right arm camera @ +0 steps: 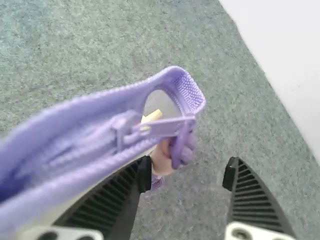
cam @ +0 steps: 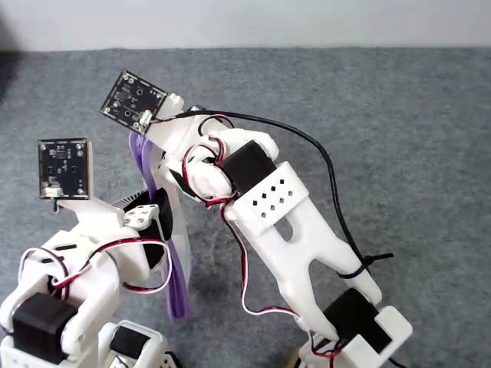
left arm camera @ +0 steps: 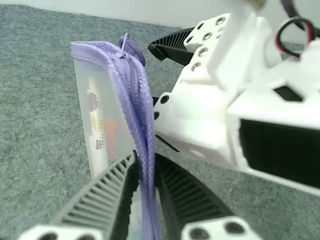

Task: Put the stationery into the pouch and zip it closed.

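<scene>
Grey matting is spread over the bench (cam: pixel 399 115), with a white wall (cam: pixel 268 23) seen at 12 o'clock. The pouch (cam: pixel 177 287) is held on edge around 8 o'clock, clamped at its zipper by the left tool (left arm camera: pixel 145 162). The right tool (right arm camera: pixel 189 167) is gaped wide with nothing gripped, right beside the zipper pull (right arm camera: pixel 165 125).

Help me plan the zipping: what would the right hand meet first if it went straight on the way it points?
Probably the zipper pull at the end of the pouch, hanging just ahead of the open right hand; beyond it, grey carpet. Depth is unclear.
</scene>
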